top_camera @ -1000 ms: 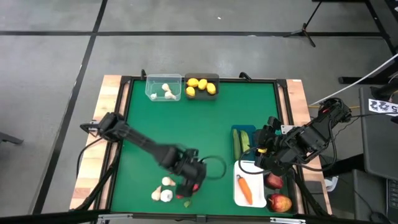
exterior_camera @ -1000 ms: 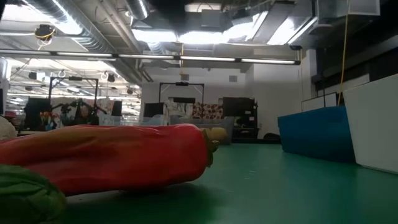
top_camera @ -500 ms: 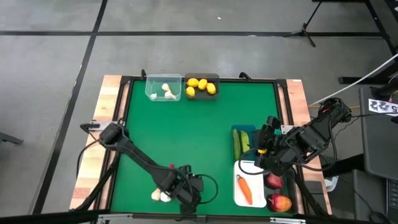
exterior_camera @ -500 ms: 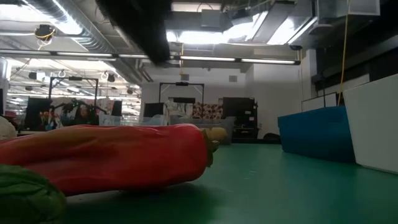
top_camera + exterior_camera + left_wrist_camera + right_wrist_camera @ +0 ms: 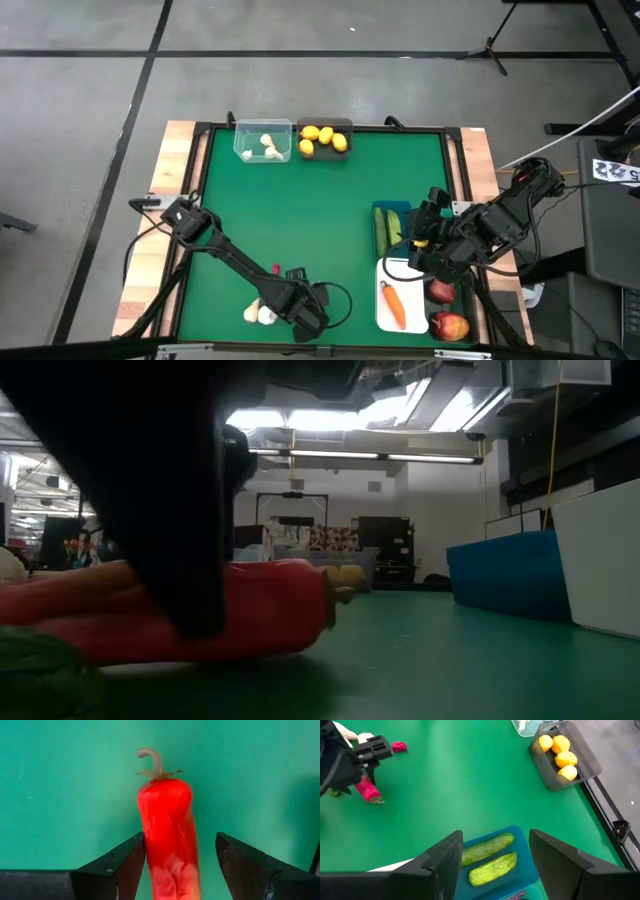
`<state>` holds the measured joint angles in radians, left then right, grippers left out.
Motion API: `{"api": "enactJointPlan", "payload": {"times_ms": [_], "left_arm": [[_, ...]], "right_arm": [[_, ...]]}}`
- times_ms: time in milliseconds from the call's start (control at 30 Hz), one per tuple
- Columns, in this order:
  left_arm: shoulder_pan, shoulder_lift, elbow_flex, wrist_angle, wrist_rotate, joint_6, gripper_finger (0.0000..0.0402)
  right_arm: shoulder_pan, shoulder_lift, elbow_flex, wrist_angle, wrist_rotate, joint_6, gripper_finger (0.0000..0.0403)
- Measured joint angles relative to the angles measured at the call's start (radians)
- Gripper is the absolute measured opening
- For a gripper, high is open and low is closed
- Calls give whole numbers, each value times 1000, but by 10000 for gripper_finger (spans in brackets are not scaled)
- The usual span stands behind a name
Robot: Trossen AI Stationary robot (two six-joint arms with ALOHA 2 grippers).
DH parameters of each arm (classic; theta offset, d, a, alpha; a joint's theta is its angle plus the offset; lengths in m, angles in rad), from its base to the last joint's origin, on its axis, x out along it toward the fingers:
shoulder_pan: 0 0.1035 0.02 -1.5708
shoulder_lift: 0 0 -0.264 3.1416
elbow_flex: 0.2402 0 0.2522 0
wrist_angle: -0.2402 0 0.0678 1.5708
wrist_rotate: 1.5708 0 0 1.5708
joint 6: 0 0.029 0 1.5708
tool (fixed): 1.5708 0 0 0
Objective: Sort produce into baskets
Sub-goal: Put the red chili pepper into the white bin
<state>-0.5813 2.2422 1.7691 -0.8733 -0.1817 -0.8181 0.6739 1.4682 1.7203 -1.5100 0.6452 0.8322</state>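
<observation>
My left gripper [image 5: 175, 865] straddles the red pepper [image 5: 167, 835] at table's 6 o'clock, fingers apart, not clamped. Right gripper [image 5: 492, 862] open, parked over cucumbers [image 5: 487, 847] at 3. Lemons [image 5: 323, 139] binned at 12; garlic bulbs [image 5: 258, 314] and pepper left.

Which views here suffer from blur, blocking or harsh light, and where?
Left wrist view: the red pepper smears toward the near end, its stem sharp, between the open left gripper. Low view: a dark, unfocused arm blocks the left half, and ceiling lights blow out to white. High view: evenly lit. Right wrist view: clear, cucumbers sharp in the blue basket.
</observation>
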Motion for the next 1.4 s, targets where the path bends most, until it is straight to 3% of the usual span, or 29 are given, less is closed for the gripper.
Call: {"api": "enactJointPlan", "payload": {"times_ms": [233, 533, 633, 1000, 1167, 1400], "left_arm": [[35, 18, -23, 22, 38, 66, 226], [91, 12, -44, 71, 49, 189, 135], [114, 6, -45, 97, 9, 238, 117], [213, -11, 50, 123, -118, 535, 130], [250, -11, 110, 232, -127, 652, 122], [261, -13, 118, 577, -108, 997, 128]], "right_arm": [[0, 4, 0, -4, -1, 0, 230], [0, 5, 0, -9, -14, 0, 230], [0, 5, 0, -9, -27, 0, 230], [0, 5, 0, -10, -40, 0, 230], [0, 5, 0, -10, -46, 0, 230], [0, 5, 0, -10, -46, 0, 230]]}}
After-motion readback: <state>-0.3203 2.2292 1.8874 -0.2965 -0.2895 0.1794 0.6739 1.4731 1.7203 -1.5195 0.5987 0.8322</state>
